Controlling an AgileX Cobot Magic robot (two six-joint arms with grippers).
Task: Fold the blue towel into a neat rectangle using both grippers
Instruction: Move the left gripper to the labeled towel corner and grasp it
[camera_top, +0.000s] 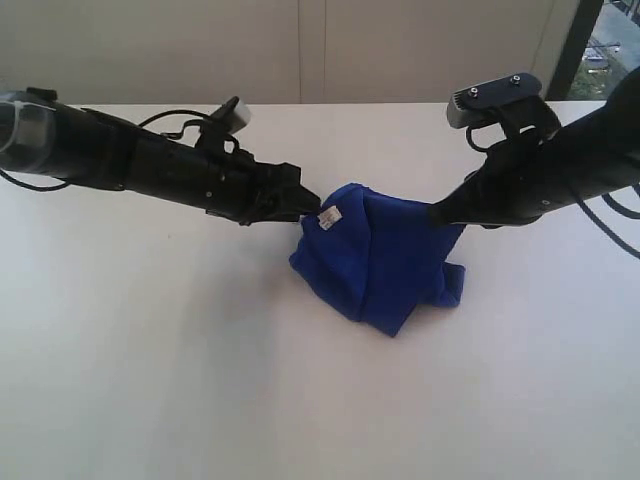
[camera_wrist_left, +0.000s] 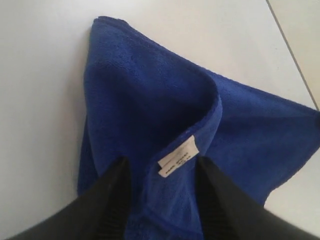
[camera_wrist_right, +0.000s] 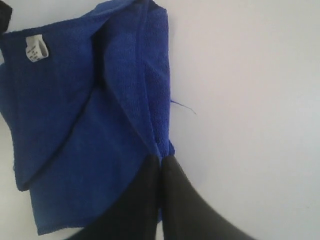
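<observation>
On the white table (camera_top: 150, 350), your blue towel (camera_top: 385, 265) sits as a bunched, partly folded heap, with its layers doubled over one another and its upper part lifted off the surface. Its white tag (camera_top: 329, 217) shows at the towel's raised corner, on the side nearest the left arm. A loose thread (camera_wrist_right: 182, 106) trails from the towel's folded edge onto the table.

At that tagged corner you have the left gripper (camera_top: 305, 205). Its jaws stand apart on either side of the tag, with the cloth between them but not pinched. At the towel's opposite side, the right gripper (camera_top: 440, 215) has its jaws pressed together on the towel's edge and holds that edge up off the table. Both arms reach toward the towel from opposite sides, the left one low and nearly level, the right one sloping down to it.
</observation>
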